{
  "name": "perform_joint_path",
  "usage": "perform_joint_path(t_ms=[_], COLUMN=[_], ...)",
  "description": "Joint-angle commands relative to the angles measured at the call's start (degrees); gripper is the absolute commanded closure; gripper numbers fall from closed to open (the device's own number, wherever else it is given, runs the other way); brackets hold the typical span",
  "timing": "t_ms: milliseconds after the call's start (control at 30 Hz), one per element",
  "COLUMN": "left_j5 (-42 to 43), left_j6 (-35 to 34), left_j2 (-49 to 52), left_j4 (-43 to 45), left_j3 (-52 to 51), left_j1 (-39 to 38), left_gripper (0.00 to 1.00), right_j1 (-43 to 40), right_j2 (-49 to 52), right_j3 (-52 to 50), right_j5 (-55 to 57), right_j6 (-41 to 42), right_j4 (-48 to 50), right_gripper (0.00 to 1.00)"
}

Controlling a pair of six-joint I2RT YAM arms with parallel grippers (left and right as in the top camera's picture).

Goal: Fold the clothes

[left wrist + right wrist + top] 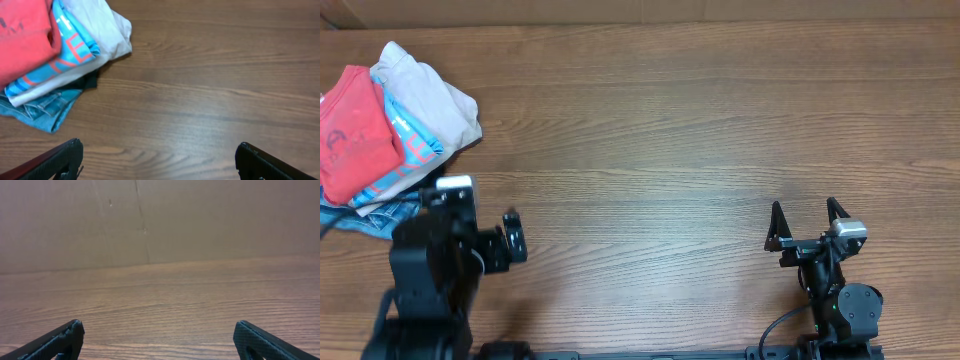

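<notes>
The coral-red T-shirt [353, 135] lies folded on top of a pile of clothes at the table's far left; it also shows in the left wrist view [25, 37] at the top left. My left gripper [485, 222] is open and empty, just right of and in front of the pile, not touching it; in its wrist view [159, 152] only bare table lies between the fingers. My right gripper [805, 215] is open and empty at the front right, far from the clothes; its wrist view [159, 330] shows only bare wood and the cardboard wall.
In the same pile, under the red shirt, are a bright blue T-shirt [412, 150], a beige garment [430, 90] and blue jeans [375, 215]. A brown cardboard wall [160, 220] stands along the table's far edge.
</notes>
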Motion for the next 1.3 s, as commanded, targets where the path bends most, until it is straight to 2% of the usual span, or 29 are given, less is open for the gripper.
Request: perform_joint_path(t_ms=[0, 233, 300, 467, 733, 867, 1267], left_j5=[0.33, 4.22, 3.98, 3.96, 2.67, 0.81, 1.18], left_j6=[-1.05, -1.27, -1.22, -1.22, 1.25, 1.99, 1.99], left_j2=[-7.52, -25.27, -31.74, -38.34, -38.18, -38.18, -38.12], left_j4=[-0.37, 5.99, 13.49, 27.8, 58.01, 54.51, 54.66], left_j3=[-5.79, -25.53, -33.64, -43.98, -56.81, -56.68, -56.68], left_j1=[-0.94, -1.84, -1.84, -1.9, -2.27, -2.54, -2.54], left_gripper=[0.0, 0.0, 0.0, 0.0, 0.0, 0.0, 0.0], right_j1=[0.31, 0.31, 0.31, 0.31, 0.31, 0.31, 0.31], right_j2=[-0.2, -0.2, -0.2, -0.2, -0.2, -0.2, -0.2], right_j3=[-0.57, -0.57, -0.57, -0.57, -0.59, -0.57, -0.57], right_j5=[0.74, 0.74, 0.74, 0.74, 0.72, 0.72, 0.74], right_j6=[-0.59, -0.59, -0.59, -0.59, -0.59, -0.59, -0.59], right_j4=[0.35, 0.37, 0.37, 0.35, 0.37, 0.35, 0.37], right_gripper=[0.0, 0.0, 0.0, 0.0, 0.0, 0.0, 0.0])
